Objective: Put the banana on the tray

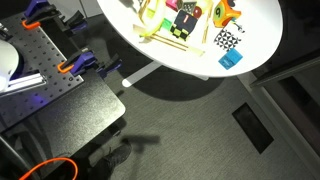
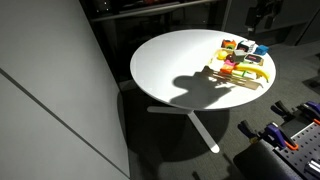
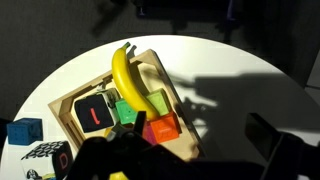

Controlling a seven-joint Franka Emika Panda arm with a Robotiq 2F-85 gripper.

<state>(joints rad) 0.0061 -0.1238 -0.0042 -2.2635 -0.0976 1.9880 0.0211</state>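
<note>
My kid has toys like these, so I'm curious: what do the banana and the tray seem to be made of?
Banana: probably plastic, possibly painted wood; it is an even yellow and smooth, with a faint sheen. Tray: looks like pale unfinished wood, matte, with thin raised edges; the grain is too blurred to confirm.

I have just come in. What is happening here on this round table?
A robot arm is working over a round white table. In the wrist view its gripper is open, holds nothing and hangs above the table. The banana lies on the tray next to some coloured blocks, with its tip reaching past the rim. A blue block sits on the table outside the tray. The banana seems to be placed already.
</note>
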